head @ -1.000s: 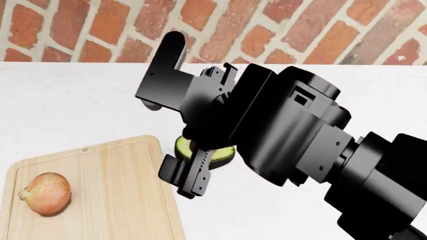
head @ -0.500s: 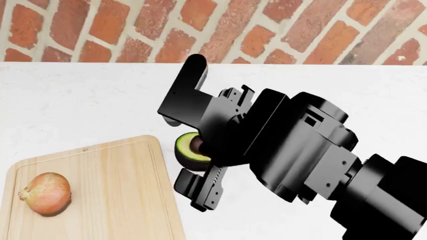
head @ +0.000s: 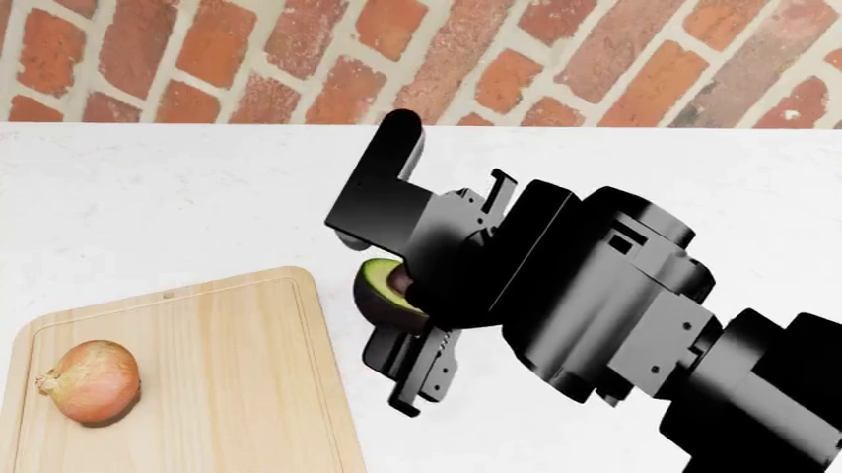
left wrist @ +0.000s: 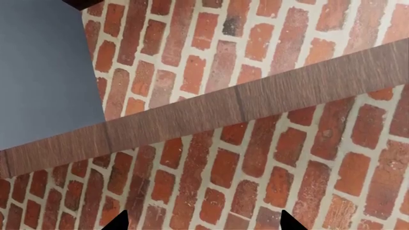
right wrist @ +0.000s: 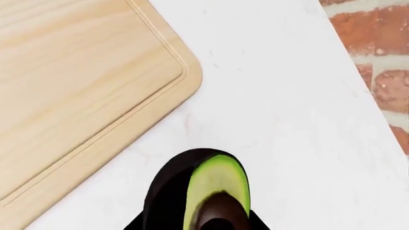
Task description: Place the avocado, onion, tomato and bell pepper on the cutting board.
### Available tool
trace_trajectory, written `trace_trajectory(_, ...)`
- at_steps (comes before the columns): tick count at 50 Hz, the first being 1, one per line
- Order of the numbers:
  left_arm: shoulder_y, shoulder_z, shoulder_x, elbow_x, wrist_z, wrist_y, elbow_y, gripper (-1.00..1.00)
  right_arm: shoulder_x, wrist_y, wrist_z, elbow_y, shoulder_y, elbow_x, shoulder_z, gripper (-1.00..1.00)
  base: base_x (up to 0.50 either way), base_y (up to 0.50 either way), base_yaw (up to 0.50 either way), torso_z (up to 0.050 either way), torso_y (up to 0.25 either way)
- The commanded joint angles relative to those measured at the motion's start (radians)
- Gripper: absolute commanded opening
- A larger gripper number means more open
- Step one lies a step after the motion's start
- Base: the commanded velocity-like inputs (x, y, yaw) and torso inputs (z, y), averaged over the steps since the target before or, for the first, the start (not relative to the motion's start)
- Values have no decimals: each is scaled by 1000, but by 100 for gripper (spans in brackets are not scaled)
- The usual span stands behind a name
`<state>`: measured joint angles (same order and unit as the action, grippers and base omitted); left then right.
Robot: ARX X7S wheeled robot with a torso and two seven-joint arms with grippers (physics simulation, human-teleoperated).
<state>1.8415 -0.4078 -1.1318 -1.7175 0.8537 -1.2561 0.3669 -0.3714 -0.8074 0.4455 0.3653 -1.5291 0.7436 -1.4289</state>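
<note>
The halved avocado [head: 383, 286] sits between the fingers of my right gripper [head: 394, 305], which is shut on it just right of the cutting board [head: 224, 335]. In the right wrist view the avocado [right wrist: 214, 187] shows green flesh and a dark pit, held over the white counter, with the cutting board's rounded corner [right wrist: 160, 72] beyond it. The onion [head: 90, 381] rests on the board's left part. My left gripper [left wrist: 202, 224] is open, pointing at a brick wall with nothing between its fingertips. The tomato and bell pepper are out of view.
A white counter [head: 158, 197] stretches back to a brick wall [head: 526, 59]. My bulky right arm [head: 618, 296] hides the counter's right part. The left wrist view shows a wooden strip [left wrist: 255, 96] across the brick and a grey panel [left wrist: 45, 67].
My right gripper has shifted to the right in the head view with the avocado in it, and the avocado now sits more tilted. The onion and board have not moved.
</note>
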Motion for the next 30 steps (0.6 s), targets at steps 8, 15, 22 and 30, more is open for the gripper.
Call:
trace_trajectory(8,22,10,28,8,-7,0,-3,100,-84,-108,31,-359,-123,14,25,-100,0,0,0,0,0)
trace_trajectory(15,35,9,22,-1,-2,-6,-5,100,-61,-111,47,-398,-161,17,29,-100,0,0,0,0,0)
trace_trajectory(22,30,12,10,-4,-4,-2,0,100,3,-83,49,-370,-166,3,35,-100,0,0,0,0,0)
trace_trajectory(30,30,16,-5,-3,-10,0,-1,100,82,-32,64,-279,-159,-44,14,-100,0,0,0,0,0)
